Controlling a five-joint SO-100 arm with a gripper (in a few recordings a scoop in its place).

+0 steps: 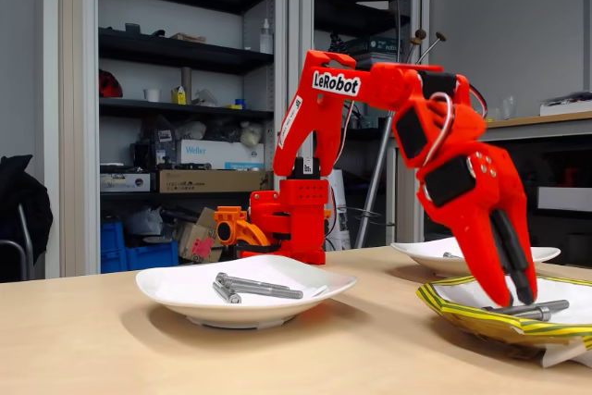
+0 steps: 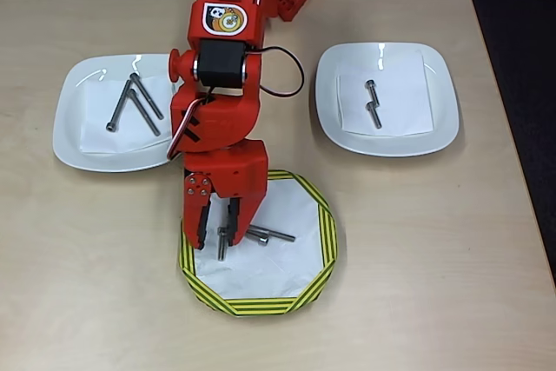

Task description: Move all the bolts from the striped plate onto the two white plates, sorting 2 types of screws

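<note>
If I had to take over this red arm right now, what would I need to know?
Gripper: down over the striped plate, fingers open on either side of a bolt; it is not lifted yet.

Left white plate in the overhead view: three long bolts.
Right white plate: two short bolts.
Striped plate: three bolts, the one at the fingers and two more beside it.

Done: five bolts sorted, long ones left, short ones right.
Left: close on the bolt, carry it to the matching plate, then do the other two. Their lengths are hard to judge here, so check first.
</note>
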